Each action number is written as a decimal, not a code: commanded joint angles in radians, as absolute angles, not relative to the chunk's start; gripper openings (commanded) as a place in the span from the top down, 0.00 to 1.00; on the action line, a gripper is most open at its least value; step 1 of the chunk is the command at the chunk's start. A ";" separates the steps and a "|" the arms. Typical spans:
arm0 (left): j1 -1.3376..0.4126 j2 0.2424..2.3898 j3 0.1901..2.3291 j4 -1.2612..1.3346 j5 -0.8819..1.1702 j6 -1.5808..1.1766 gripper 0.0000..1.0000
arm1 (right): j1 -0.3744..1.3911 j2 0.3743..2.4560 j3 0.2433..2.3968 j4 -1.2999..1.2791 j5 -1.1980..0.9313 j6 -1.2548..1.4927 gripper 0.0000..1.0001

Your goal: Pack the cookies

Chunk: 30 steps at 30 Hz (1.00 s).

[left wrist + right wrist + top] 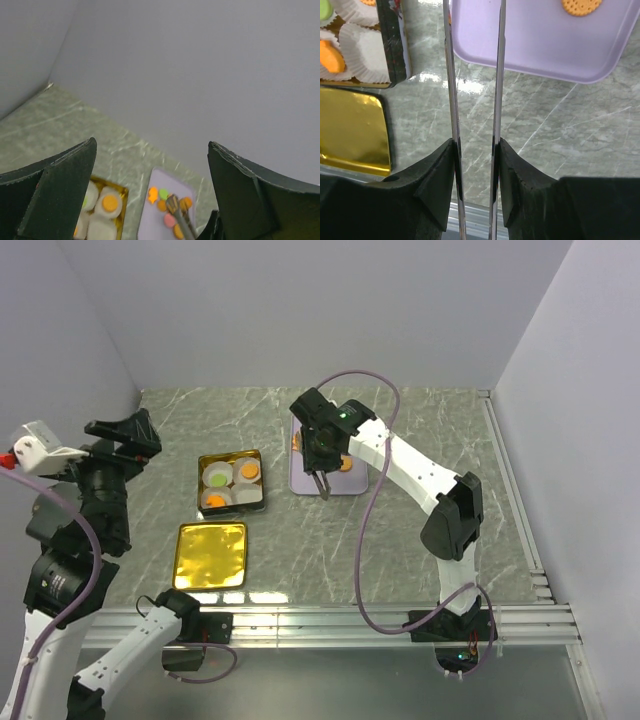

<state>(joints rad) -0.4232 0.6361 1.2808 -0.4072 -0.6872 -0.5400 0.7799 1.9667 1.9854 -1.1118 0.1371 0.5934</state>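
Several cookies [162,205], orange, green and pink, lie on a lilac tray [312,480]; one orange cookie [580,6] shows in the right wrist view. A gold tin [230,483] holds white paper cups with orange and green cookies [247,471]. My right gripper [322,445] is shut on metal tongs [497,75], above the tray's near left part. The tong blades stand apart with nothing seen between them; their tips are cut off in the wrist view. My left gripper [151,145] is open and empty, raised high at the far left [125,440].
The gold lid [211,555] lies flat in front of the tin, also in the right wrist view [352,127]. Grey walls close in the left, back and right. A metal rail [350,618] runs along the near table edge.
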 commanded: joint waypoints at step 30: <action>-0.426 0.526 1.048 -0.770 -0.577 -0.621 0.01 | 0.928 1.960 2.131 -1.111 -0.138 0.422 0.72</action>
<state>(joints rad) -0.4232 0.5209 1.0534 -0.7719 -0.5560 -0.6151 0.9066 1.9697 2.1082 -1.1240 -0.0986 0.4507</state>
